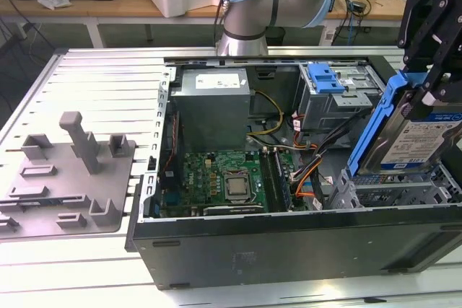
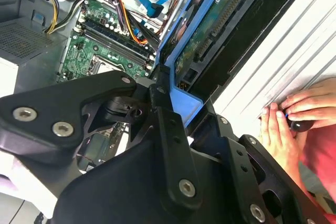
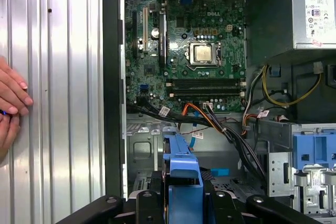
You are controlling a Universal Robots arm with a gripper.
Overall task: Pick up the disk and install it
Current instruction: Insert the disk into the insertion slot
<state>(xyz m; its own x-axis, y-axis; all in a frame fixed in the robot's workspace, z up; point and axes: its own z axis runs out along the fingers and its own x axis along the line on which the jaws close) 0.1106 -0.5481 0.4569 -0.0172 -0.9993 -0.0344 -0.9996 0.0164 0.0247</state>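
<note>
We see the gripper pinching the disk by the upper end of its blue frame. The disk hangs tilted, its long axis sloping down toward the metal drive cage just beneath.

disk above drive cage (exterior view's right), motherboard inside case

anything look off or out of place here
Yes: a person's fingers rest on the table some way off from the open case and the robot's hand. That hand holds the disk steeply tilted at the drive cage, not seated.
</note>
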